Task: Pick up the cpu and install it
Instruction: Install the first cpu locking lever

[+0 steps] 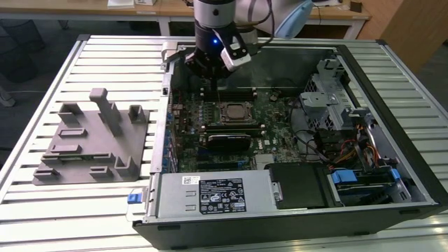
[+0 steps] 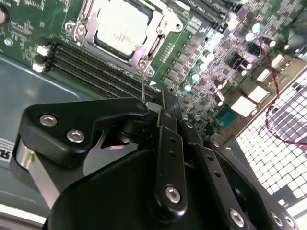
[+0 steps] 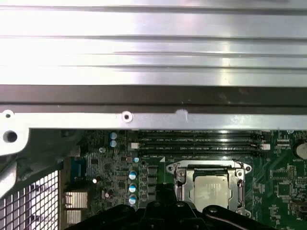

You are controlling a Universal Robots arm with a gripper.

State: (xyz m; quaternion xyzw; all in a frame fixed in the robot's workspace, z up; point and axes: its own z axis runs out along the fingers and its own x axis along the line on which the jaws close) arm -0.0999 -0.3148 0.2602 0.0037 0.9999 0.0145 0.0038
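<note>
The cpu [image 1: 233, 111], a small square chip with a pale silver top, lies flat inside the metal-rimmed socket frame [image 1: 233, 119] on the green motherboard. It also appears in both wrist views as the cpu [image 2: 122, 26] and the cpu [image 3: 209, 189]. My gripper [image 1: 212, 73] hangs over the far part of the open computer case, above and just beyond the socket, apart from the chip. A thin metal pin [image 2: 142, 86] reaches from the gripper [image 2: 160, 143] toward the socket's rim. The gripper's black body [image 3: 168, 218] blocks part of the far side of the board.
A grey moulded holder block [image 1: 91, 142] rests on the slatted table at the exterior view's left. Inside the case [image 1: 294, 52] are memory slots [image 1: 227, 93], a black card [image 1: 225, 140], drive cages [image 1: 336, 105], cables and the power supply [image 1: 217, 194]. Desks stand behind.
</note>
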